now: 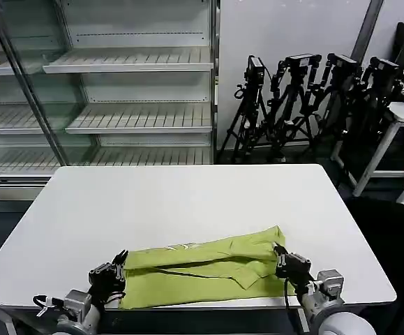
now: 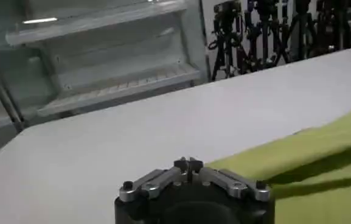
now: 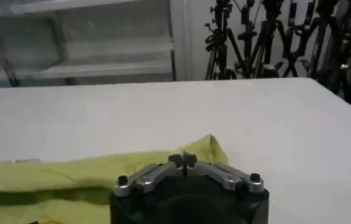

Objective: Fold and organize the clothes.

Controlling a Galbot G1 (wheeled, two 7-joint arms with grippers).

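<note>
Left gripper [image 1: 120,269] empty above T-shirt [image 1: 202,272] edge, right gripper [image 1: 280,257] likewise at opposite end; thin fabric could slip out or sag, spoiling fold.

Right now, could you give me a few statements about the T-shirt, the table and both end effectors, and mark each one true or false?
1. The lime T-shirt lies on the near part of the white table. True.
2. The T-shirt is spread out flat with both sleeves extended. False: it is folded into a long band running across the table.
3. The left end effector is at the shirt's left end and the right end effector at its right end. True.
4. Both end effectors' fingers are spread wide open. False: both are shut, fingertips together.
5. A second garment lies at the table's far edge. False: that part is bare.
</note>
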